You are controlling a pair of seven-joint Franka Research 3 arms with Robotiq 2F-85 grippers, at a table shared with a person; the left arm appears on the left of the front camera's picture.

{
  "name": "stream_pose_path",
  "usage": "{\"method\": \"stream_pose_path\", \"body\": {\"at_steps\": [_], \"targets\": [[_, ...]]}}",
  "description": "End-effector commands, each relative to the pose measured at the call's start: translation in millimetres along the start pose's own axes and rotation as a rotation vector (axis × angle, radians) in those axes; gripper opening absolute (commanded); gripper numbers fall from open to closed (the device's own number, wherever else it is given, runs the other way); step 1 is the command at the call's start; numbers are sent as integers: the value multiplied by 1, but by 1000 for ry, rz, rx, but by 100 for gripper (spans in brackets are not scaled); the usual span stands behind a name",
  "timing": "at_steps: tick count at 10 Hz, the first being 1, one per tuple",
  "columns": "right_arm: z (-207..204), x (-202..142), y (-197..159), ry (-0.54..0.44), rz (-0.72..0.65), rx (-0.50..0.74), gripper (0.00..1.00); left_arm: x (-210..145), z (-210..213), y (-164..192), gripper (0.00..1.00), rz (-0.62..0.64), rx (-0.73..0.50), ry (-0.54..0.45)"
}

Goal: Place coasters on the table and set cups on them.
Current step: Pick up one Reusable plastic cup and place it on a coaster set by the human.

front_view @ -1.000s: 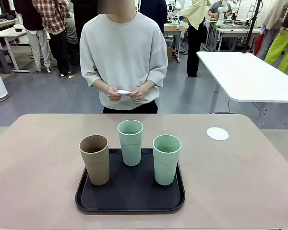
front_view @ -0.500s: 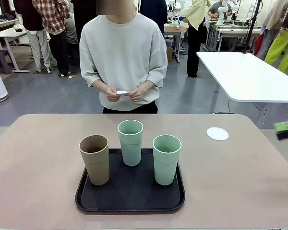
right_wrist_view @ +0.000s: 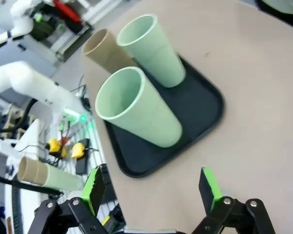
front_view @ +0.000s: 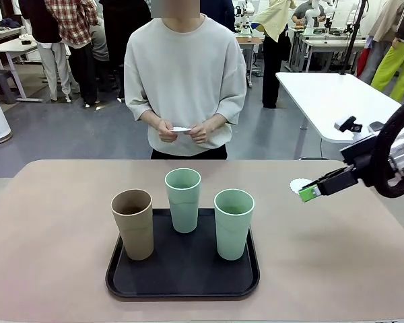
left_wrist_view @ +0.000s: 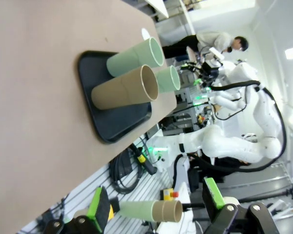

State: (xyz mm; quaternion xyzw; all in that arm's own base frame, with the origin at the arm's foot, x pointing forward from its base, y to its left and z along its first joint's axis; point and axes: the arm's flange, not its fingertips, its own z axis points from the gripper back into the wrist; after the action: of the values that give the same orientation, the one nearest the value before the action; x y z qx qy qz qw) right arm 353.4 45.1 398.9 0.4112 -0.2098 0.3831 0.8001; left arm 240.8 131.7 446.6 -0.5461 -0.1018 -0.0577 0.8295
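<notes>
White coaster (front_view: 295, 184) partly hidden behind spread right claw (front_view: 308, 194).

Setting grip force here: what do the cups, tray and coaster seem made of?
Cups: matte, probably plastic or fibre composite; dull, no glare. Tray: black, likely plastic; smooth, moulded rounded corners. Coaster: apparently thin white paper; flat, scalloped edge.

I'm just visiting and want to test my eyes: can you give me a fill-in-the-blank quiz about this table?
The tan cup and both mint cups stand on a black ____.
The robot hand hovering by the white coaster is its ____ one.
That hand's fingers stand ____.
The person's hands hold something small and ____.
Missing words: tray, right, open, white.
</notes>
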Motion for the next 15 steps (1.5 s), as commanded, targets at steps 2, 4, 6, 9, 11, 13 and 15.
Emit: {"method": "stream_pose_path", "body": {"at_steps": [2, 4, 6, 9, 11, 13, 15], "targets": [[-1, -35, 19, -68, 81, 118, 100, -1, 2, 0, 100, -7, -6, -6], [-2, -47, 30, -97, 191, 48, 100, -1, 2, 0, 100, -7, -6, -6], [-8, -60, 38, -140, 316, -57, 100, -1, 2, 0, 100, -7, -6, -6], [25, -7, -3, -81, 235, 14, 100, -1, 2, 0, 100, -7, -6, -6], [25, -7, -3, -81, 235, 14, 100, -1, 2, 0, 100, -7, -6, -6], [7, -17, -1, -65, 505, 26, 100, -1, 2, 0, 100, -7, -6, -6], [-30, -29, -14, -64, 679, -13, 100, -1, 2, 0, 100, -7, -6, -6]]}}
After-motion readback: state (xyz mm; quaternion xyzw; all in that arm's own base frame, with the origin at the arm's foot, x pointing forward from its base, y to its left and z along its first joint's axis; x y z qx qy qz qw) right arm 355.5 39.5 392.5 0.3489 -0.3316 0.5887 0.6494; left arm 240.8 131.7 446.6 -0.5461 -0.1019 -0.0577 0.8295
